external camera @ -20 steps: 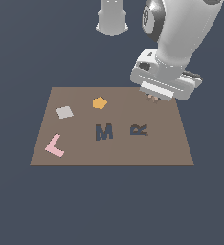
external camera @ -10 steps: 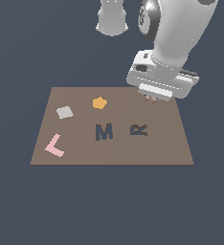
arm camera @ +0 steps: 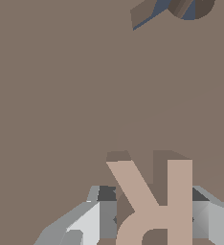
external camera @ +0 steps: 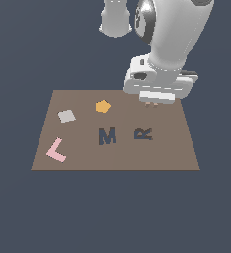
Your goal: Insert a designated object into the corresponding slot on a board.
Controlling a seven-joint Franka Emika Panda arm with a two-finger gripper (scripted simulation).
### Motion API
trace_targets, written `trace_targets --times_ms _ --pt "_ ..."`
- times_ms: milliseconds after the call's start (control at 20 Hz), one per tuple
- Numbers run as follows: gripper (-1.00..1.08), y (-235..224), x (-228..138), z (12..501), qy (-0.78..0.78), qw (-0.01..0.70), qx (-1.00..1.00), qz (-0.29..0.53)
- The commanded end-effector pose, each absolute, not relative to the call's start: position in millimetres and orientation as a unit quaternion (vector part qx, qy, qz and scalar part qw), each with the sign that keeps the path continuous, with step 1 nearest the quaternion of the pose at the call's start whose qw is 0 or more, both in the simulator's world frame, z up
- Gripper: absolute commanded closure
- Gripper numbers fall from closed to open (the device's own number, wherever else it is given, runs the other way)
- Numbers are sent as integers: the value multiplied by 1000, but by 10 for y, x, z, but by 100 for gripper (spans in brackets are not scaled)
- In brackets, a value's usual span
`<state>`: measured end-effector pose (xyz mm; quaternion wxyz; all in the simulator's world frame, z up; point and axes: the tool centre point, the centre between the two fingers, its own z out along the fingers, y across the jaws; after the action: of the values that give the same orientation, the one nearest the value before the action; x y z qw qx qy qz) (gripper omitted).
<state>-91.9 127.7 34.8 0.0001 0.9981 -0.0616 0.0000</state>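
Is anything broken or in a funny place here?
Nothing looks broken. The tan R-shaped piece sits between the hand's fingers above the brown board, not yet in the dark R-shaped slot.

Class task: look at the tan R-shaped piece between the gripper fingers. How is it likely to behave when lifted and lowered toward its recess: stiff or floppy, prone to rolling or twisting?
The R piece probably stays stiff: its legs and edges look straight and blocky. Being flat and angular, it seems unlikely to roll. Held between the gripper fingers across a narrow section, it might twist slightly if it catches the board.
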Motion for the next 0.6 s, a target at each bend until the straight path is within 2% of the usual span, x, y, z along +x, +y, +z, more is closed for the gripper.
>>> trace_targets --times_ms 0,550 --pt "108 1209 -886 353 -22 0 1000 0" --pt "108 929 -646 367 174 0 985 0"
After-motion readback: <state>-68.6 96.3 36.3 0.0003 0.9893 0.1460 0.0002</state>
